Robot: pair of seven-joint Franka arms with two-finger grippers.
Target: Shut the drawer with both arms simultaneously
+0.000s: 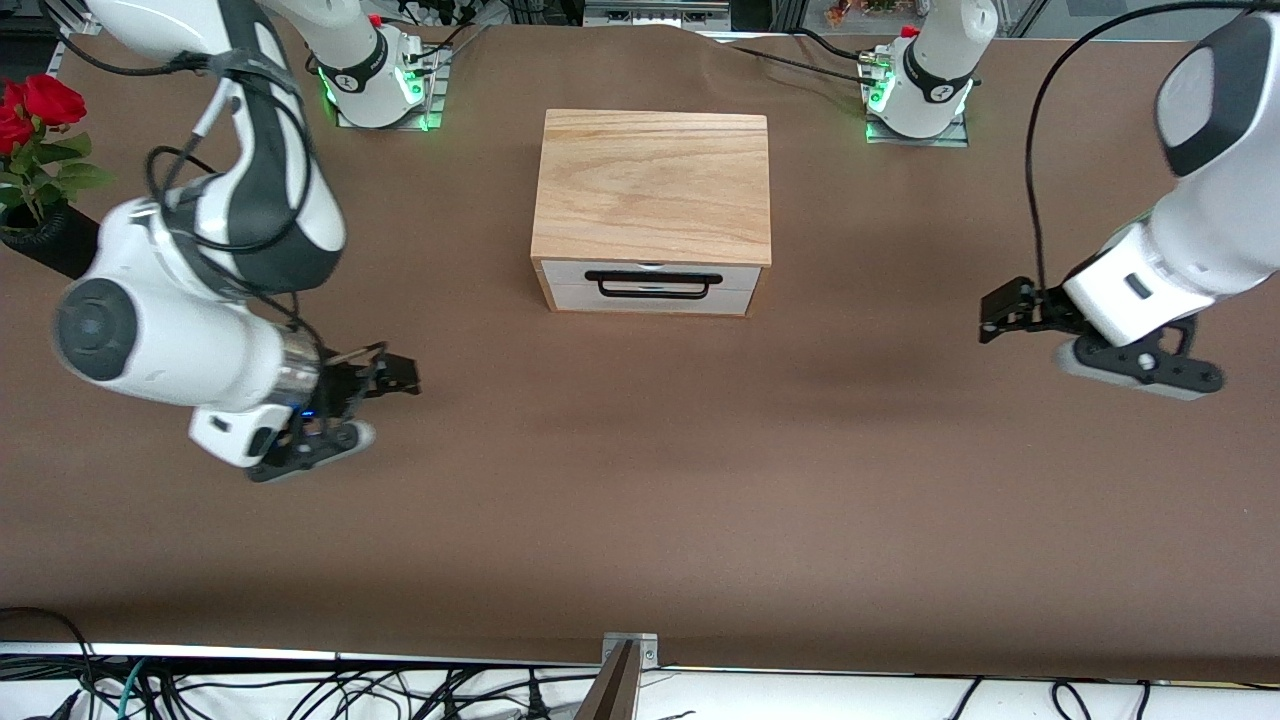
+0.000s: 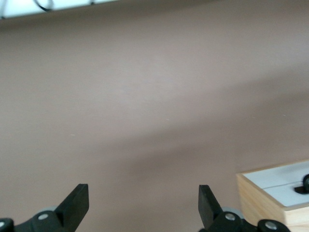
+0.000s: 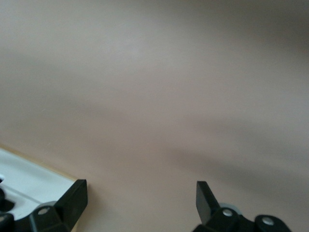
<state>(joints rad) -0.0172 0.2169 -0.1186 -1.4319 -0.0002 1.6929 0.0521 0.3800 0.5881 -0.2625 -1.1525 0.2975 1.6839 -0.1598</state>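
Observation:
The light oak box (image 1: 652,185) stands mid-table between the arm bases. Its drawer (image 1: 650,290) shows only a white front panel with a black wire handle (image 1: 652,285), and the panel sits about flush with the box front. My left gripper (image 1: 1000,312) is open and empty over the brown cloth, beside the box toward the left arm's end. The left wrist view shows this gripper (image 2: 143,205) and a corner of the box (image 2: 260,200). My right gripper (image 1: 400,375) is open and empty over the cloth toward the right arm's end. The right wrist view shows this gripper (image 3: 141,200) and the white panel (image 3: 24,181).
A black vase of red roses (image 1: 35,130) stands at the table's edge at the right arm's end. The brown cloth (image 1: 640,480) covers the table. The table edge nearest the front camera carries a metal bracket (image 1: 628,655) with cables below it.

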